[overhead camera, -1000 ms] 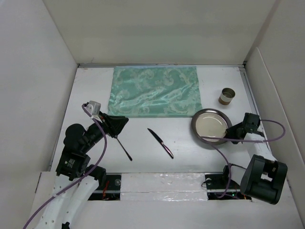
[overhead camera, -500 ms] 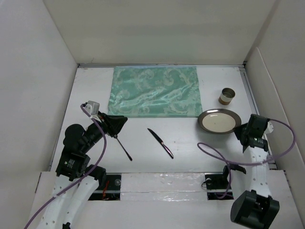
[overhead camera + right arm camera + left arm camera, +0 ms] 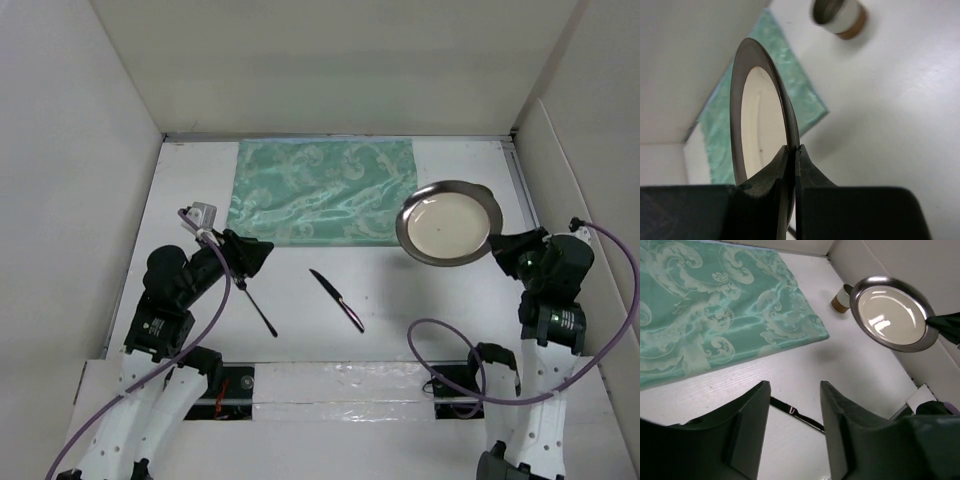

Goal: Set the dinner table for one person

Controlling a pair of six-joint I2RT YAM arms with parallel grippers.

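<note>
Above the dinner table (image 3: 400, 295), right jaws clamp the plate (image 3: 447, 222); left jaws apart.

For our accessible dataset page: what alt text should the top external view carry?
The right end effector grips a metal plate by its rim, raised above the white dinner table at the right edge of a green placemat. A knife lies mid-table, and the left end effector hovers over a thin dark utensil.
</note>
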